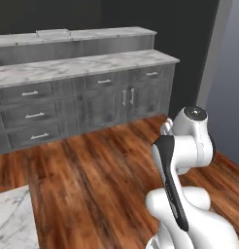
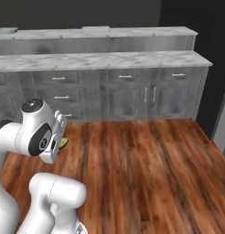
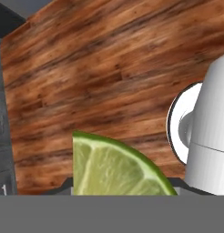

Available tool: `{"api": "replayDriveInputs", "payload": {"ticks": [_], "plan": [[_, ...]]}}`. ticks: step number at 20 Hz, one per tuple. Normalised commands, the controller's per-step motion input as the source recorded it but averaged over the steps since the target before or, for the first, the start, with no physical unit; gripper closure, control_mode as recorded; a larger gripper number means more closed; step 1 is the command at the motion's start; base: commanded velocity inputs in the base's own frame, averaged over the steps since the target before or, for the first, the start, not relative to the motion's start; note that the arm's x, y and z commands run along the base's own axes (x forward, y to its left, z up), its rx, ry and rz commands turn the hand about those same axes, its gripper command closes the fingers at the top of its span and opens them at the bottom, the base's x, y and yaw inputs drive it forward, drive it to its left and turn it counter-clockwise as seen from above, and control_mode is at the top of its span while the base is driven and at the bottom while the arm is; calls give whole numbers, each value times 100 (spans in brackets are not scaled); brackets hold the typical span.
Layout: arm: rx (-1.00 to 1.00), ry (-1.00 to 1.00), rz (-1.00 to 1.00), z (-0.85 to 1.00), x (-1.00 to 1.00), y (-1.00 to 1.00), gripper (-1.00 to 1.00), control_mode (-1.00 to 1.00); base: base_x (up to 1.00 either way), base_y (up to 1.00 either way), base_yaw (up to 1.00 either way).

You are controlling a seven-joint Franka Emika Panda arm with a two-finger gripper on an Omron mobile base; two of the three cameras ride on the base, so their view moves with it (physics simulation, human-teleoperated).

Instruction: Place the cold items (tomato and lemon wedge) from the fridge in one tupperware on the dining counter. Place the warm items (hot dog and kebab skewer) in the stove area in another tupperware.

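One lemon wedge point(image 3: 116, 166) sits at the very bottom of the hand view, yellow-green with a darker rind along its curved edge, its lower part cut off by the frame. The two dark finger tips point(image 3: 63, 185) of the gripper point(image 3: 120, 187) show just at either side of it, pressed to its flanks, so the claw is clenched on the wedge. In the right base view a sliver of the same green point(image 2: 63, 143) peeks out beside the white wrist, the rest hidden behind the arm point(image 2: 39, 132).

Under the wedge lies the wooden floor point(image 3: 100, 77), red-brown planks with dark grain. At the lower left of the left base view a corner of a white marble top point(image 1: 12, 219) with grey veins is cut off by the frame; what it belongs to cannot be told.

Farther off stands a marble-topped block point(image 2: 105, 59) of grey cabinets with drawer fronts point(image 1: 31, 114) and silver handles. Behind and above it runs a second, higher marble top, the dining counter point(image 2: 100, 32), on which a pale flat shape point(image 1: 52, 33) is too blurred to name. Beyond all is dark wall.

No writing or label can be read anywhere.
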Motion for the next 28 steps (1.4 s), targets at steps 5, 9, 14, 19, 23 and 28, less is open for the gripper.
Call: {"api": "replayDriveInputs", "payload": {"ticks": [5,9,14,19,23,28], "plan": [[0,0,0,0,0,0,100,100,100,15,5],[0,0,0,0,0,0,100,100,100,3,13],[0,0,0,0,0,0,100,100,100,3,14],[0,0,0,0,0,0,100,100,100,4,19],[0,0,0,0,0,0,100,100,100,17,16],[0,0,0,0,0,0,100,100,100,29,15]]}}
